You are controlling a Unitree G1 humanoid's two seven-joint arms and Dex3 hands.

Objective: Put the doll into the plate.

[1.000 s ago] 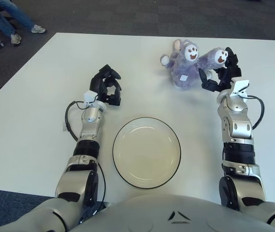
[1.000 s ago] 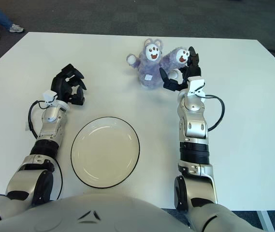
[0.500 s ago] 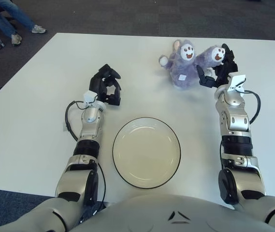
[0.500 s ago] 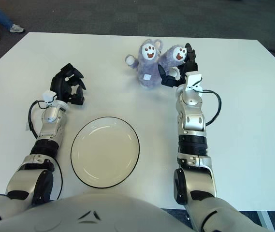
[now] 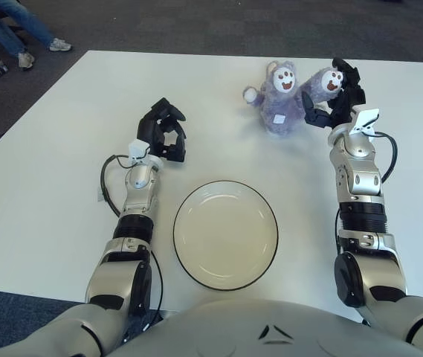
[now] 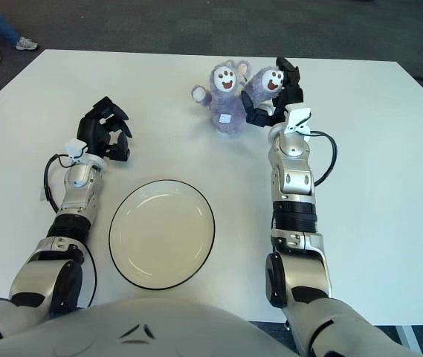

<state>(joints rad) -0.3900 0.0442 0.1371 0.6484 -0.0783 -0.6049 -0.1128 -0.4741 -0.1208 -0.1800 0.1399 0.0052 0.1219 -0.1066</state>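
Near the counter's point(image 5: 62, 223) far edge the doll point(image 5: 289, 104) has the right hand's point(image 5: 335, 100) fingers closing on it, while the left hand point(image 5: 163, 132) is clenched beside the empty plate point(image 5: 225, 234).

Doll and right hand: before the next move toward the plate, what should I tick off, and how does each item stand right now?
1. Right hand at the doll: ok, its fingers show around the doll's right leg.
2. Grip closed firmly: not ok, the fingers are still closing.
3. Doll clear of the table: not ok, it appears to sit on it.
4. Plate free to receive: ok, nothing lies in it.
5. Left hand clear of the way: ok, curled on nothing, left of and beyond the plate.
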